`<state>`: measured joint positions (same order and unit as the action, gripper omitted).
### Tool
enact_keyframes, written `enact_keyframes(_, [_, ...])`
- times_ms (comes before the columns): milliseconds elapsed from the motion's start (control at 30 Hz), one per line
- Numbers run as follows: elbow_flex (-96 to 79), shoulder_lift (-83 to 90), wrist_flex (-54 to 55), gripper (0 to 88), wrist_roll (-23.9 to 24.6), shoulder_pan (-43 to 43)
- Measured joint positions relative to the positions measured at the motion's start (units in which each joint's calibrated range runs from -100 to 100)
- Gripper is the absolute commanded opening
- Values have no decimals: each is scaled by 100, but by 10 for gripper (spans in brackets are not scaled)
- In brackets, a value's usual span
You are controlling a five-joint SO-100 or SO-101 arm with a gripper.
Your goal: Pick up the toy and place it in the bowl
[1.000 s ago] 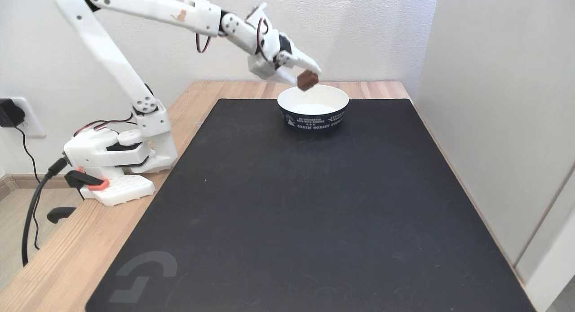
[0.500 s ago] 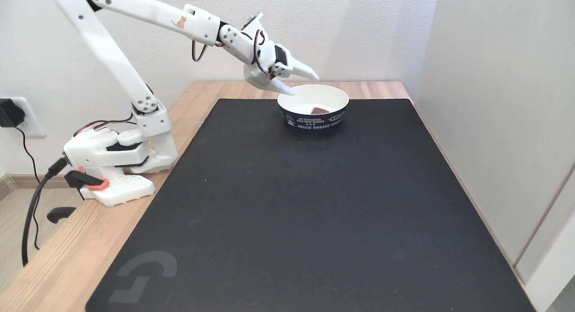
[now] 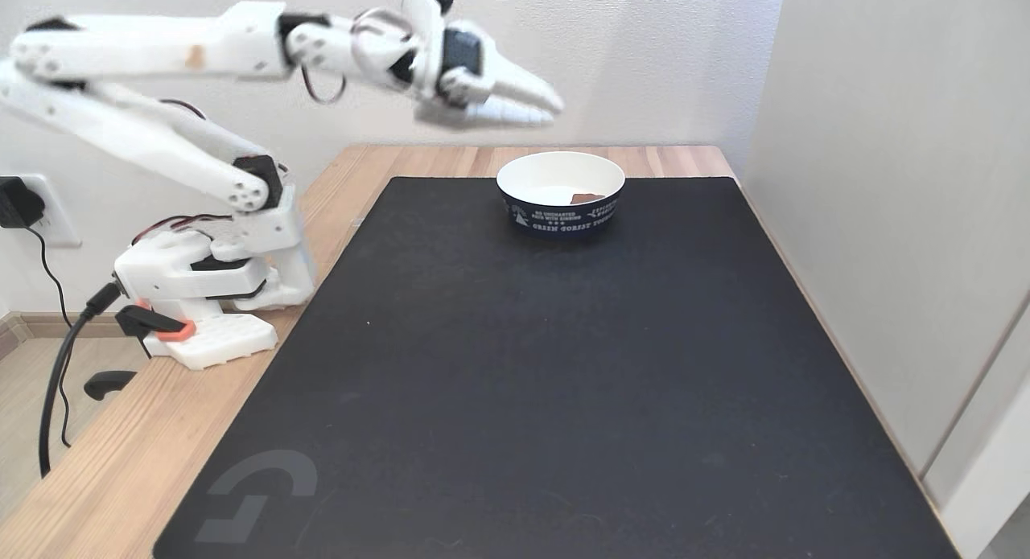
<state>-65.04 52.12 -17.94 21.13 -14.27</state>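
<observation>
The navy paper bowl [image 3: 561, 215], white inside, stands at the far end of the black mat. The reddish-brown toy [image 3: 587, 197] lies inside it against the right front wall, with just its top showing over the rim. My white gripper [image 3: 554, 110] hangs in the air above and slightly left of the bowl, well clear of its rim. It is blurred by motion, its two fingers lie almost together, and nothing is between them.
A large black mat [image 3: 523, 366] covers most of the wooden table [image 3: 121, 454]. My arm's base [image 3: 201, 289] is clamped at the table's left edge, with cables beside it. A pale wall panel [image 3: 885, 221] runs close along the mat's right side.
The toy dropped from the gripper into the bowl. Since then the arm has folded back and lifted, carrying the gripper up and left of the bowl, and its fingers have drawn together.
</observation>
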Motion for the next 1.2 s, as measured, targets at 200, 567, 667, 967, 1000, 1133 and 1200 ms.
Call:
enact_keyframes(200, [-2277,2423,-8,30,-994,1165])
enact_keyframes(567, [-3363,4646,-2355,27,-1802,1648])
enact_keyframes(667, [-3363,4663,-3166,32,-2054,1640])
enact_keyframes(967, [-3373,4663,-3529,31,-2286,1631])
enact_keyframes(1000, [-3373,4663,-3529,28,-2286,1631])
enact_keyframes(1133, [-3373,4663,-3529,28,-2286,1631])
enact_keyframes(1200, [-3373,4663,-3529,28,-2291,1631])
